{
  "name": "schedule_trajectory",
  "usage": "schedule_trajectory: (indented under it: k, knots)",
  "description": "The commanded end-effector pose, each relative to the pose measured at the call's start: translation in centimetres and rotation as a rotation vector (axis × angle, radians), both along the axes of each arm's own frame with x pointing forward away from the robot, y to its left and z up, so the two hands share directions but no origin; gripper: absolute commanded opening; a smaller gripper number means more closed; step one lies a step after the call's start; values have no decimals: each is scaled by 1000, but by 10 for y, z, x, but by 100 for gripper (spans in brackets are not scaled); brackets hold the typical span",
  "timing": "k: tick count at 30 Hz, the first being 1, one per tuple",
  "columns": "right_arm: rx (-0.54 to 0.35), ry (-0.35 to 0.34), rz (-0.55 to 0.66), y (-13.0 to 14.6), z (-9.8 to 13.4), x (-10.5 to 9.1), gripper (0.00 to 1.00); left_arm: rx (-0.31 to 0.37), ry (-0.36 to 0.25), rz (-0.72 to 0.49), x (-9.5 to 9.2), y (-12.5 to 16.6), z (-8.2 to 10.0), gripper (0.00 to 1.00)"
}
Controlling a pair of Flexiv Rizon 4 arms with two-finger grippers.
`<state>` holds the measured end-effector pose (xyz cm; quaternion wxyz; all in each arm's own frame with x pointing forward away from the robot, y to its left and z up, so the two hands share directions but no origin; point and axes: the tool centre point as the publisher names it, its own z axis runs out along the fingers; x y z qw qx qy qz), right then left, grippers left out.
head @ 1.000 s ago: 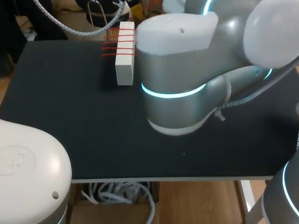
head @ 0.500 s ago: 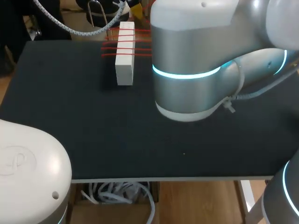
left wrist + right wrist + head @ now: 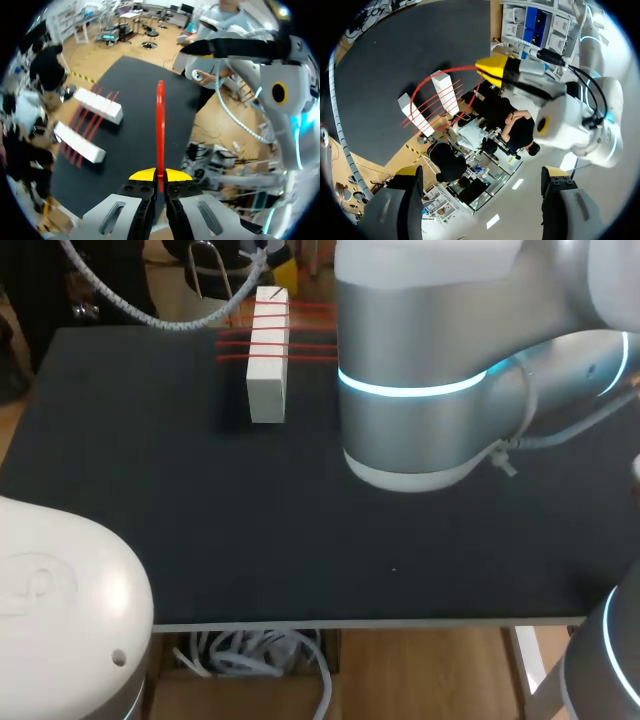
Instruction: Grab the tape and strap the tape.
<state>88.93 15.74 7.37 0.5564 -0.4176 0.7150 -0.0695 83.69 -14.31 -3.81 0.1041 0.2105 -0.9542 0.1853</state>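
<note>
While the right arm [image 3: 420, 390] hides the right gripper in the head view, thin red tape [image 3: 160, 120], a curved band seen edge-on, pinched between the left gripper [image 3: 160, 175] tips, near the white blocks [image 3: 98, 105] crossed by red strands [image 3: 310, 344], right gripper [image 3: 482, 170] fingers spread wide

The right arm [image 3: 420, 330] is showing a broad silver-grey barrel under a white cap, with a cyan ring [image 3: 410, 390] glowing around it and a thin grey cable [image 3: 560, 430] trailing beside it. The left arm [image 3: 60, 590] is presenting a rounded white shell with one small hole. The left claw [image 3: 160, 176] is wearing yellow tips on grey slotted fingers [image 3: 117, 215], and the right claw [image 3: 481, 172] is wearing the same.
</note>
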Motion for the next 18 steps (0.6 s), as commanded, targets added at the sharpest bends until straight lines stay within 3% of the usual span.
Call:
schedule_trajectory:
  k: [1, 5, 11, 18]
  knots:
    - [-4, 3, 5, -2, 1, 0, 100, -33, 52, 51, -16, 24, -22, 0]
    - [-4, 3, 5, -2, 1, 0, 100, -23, 145, 104, -42, 45, -47, 0]
    - [-4, 3, 5, -2, 1, 0, 100, 17, 235, 184, -77, 86, -77, 0]
    - [-4, 3, 5, -2, 1, 0, 100, 66, 258, 218, -101, 136, -90, 0]
